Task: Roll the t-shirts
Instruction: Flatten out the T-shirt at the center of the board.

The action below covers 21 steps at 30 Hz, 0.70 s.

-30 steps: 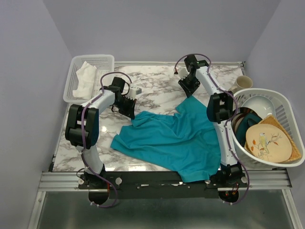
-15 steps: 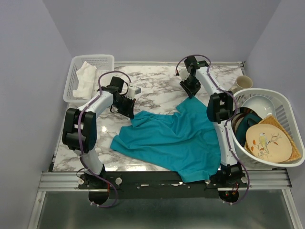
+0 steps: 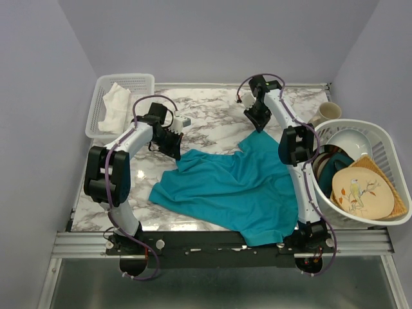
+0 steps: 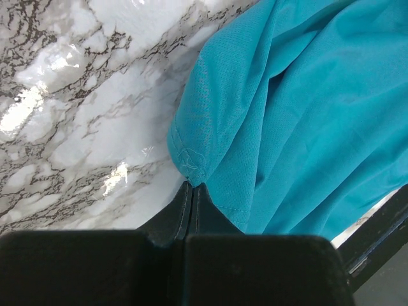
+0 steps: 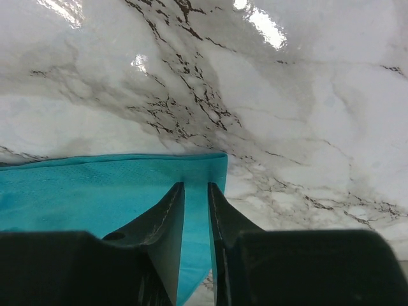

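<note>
Top view: t-shirt (image 3: pixel 238 187) lies rumpled on the marble table (image 3: pixel 212 122), from centre to 5 o'clock. Left gripper (image 3: pixel 172 143) sits at its 10 o'clock corner, right gripper (image 3: pixel 259 120) at its 12 o'clock corner.

Left wrist: jaws pressed together, pinching the hem corner.

Right wrist: jaws a slit apart over the far corner. The cloth lies flat beneath and nothing is visibly pinched.

Judgement: the shirt needs flattening before rolling. The right gripper should bite the hem fully, then both should draw the corners apart, low and even.
</note>
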Each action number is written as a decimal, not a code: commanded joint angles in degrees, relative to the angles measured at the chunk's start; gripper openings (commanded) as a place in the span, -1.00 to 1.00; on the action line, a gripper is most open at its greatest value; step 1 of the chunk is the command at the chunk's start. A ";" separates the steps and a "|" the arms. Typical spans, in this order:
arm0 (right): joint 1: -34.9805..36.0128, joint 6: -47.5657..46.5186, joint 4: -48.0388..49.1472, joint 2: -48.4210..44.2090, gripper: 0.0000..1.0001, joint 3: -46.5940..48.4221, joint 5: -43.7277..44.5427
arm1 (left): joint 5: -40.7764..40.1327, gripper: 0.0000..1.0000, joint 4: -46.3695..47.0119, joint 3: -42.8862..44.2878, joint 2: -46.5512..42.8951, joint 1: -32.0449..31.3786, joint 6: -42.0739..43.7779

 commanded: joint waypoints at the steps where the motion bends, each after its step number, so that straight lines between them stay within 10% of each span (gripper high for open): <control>1: 0.73 -3.19 -8.15 3.57 -0.39 2.22 -0.99 | -1.39 -1.00 -0.91 2.15 -1.21 -0.04 1.09; 5: 2.48 -4.60 -10.53 4.27 -0.39 1.78 2.51 | -1.39 -1.00 -0.56 2.06 -2.27 -0.04 1.18; 12: 2.49 -5.05 -4.31 -0.55 -0.99 -6.46 2.70 | -1.22 -1.00 0.93 1.71 -2.88 -0.12 1.18; 21: 1.43 -4.95 19.17 -24.45 -0.99 -25.44 -0.78 | -2.89 -1.00 -2.40 5.22 -7.36 2.24 2.15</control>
